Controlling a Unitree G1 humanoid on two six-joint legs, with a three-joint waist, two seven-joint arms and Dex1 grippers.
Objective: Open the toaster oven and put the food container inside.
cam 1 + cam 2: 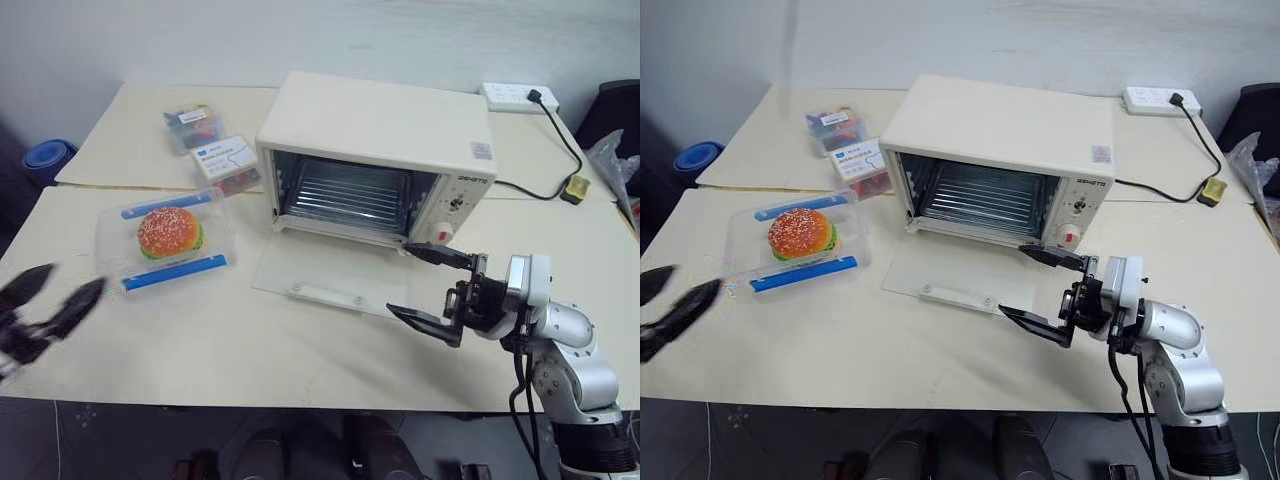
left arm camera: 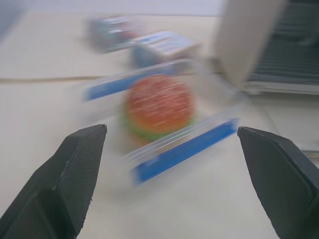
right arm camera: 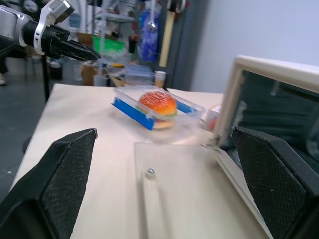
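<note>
Toaster oven [image 1: 380, 150] door lies open; food container [image 1: 168, 240] sits on the table [image 1: 250, 350] outside, both grippers [image 1: 40, 305] [image 1: 432, 288] spread wide and empty, loading remains

This looks like a robotics lab or workshop, not a kitchen: the toaster oven [image 1: 375, 160] sits on a plain cream surface [image 1: 300, 340] fed by a wall-side power strip [image 1: 518, 96], and behind stand cluttered metal shelves [image 3: 117, 35] and hanging bags [image 3: 148, 30].
</note>
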